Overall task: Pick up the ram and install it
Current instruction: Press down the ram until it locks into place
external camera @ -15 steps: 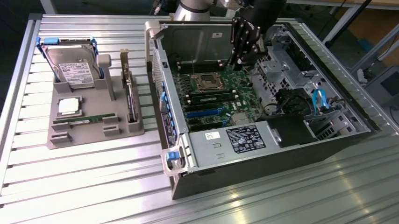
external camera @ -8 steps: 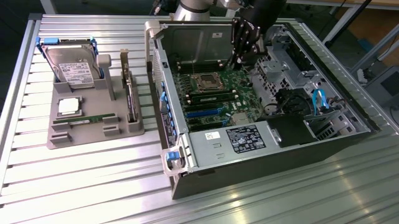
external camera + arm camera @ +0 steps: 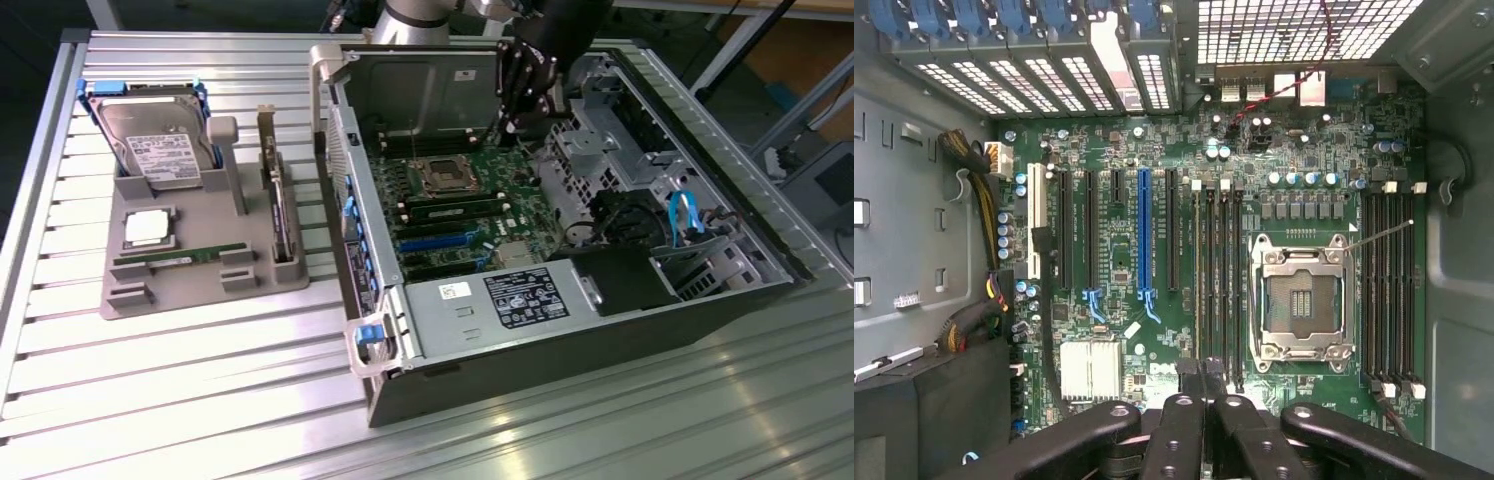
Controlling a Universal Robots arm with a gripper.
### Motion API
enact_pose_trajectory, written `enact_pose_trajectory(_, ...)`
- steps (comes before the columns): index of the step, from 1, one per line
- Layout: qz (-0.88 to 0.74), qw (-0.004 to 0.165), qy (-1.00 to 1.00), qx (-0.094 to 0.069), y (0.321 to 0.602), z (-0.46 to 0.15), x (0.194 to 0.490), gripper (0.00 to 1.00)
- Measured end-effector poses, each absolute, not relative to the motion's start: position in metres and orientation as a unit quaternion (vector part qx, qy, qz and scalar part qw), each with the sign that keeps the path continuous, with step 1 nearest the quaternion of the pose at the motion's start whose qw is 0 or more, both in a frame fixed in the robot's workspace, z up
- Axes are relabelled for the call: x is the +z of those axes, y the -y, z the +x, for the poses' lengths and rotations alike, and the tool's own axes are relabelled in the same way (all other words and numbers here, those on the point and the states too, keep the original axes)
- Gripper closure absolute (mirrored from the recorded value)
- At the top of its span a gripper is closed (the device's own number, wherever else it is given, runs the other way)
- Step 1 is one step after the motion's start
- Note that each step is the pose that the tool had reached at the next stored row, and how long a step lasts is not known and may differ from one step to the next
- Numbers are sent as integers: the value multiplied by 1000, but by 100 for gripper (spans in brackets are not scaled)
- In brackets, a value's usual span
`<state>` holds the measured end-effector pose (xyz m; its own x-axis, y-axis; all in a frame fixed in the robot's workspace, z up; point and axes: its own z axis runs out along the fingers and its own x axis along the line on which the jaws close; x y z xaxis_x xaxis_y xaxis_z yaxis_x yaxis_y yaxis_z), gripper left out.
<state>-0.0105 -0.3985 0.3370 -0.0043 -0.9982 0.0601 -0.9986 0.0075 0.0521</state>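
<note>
Finding: my gripper [image 3: 1206,378] is fully shut, fingertips pressed together, and I see nothing clamped between them. It hangs inside the open computer case [image 3: 694,300], well above the motherboard [image 3: 1114,260], with its tips above the bank of memory slots [image 3: 1216,280] just beside the empty CPU socket [image 3: 1301,300].

Location of the part: a ram [image 3: 180,257] stick stands on its long edge in the grey holder tray [image 3: 200,295] on the exterior view's left, in front of the hard drive [image 3: 154,145], well apart from my gripper. I cannot tell whether a module sits in the slot beneath my tips.

Assessment: I judge this a raised pose clear of the slots, not a pressing one. To press well, I would keep the closed tips centred along one slot and parallel to it. I would travel straight down without side load. I stay clear of the exposed socket contacts next door.
</note>
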Motion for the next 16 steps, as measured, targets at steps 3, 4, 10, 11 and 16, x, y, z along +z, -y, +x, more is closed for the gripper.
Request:
enact_pose_trajectory(3, 705, 40, 708, 3, 399, -8, 337, 90)
enact_pose_trajectory(4, 705, 40, 708, 3, 399, -6, 337, 90)
enact_pose_trajectory(10, 707, 40, 706, 3, 399, 2, 337, 90)
enact_pose_trajectory(11, 708, 40, 705, 3, 398, 3, 337, 90)
enact_pose_trajectory(16, 712, 38, 701, 5, 399, 6, 337, 90)
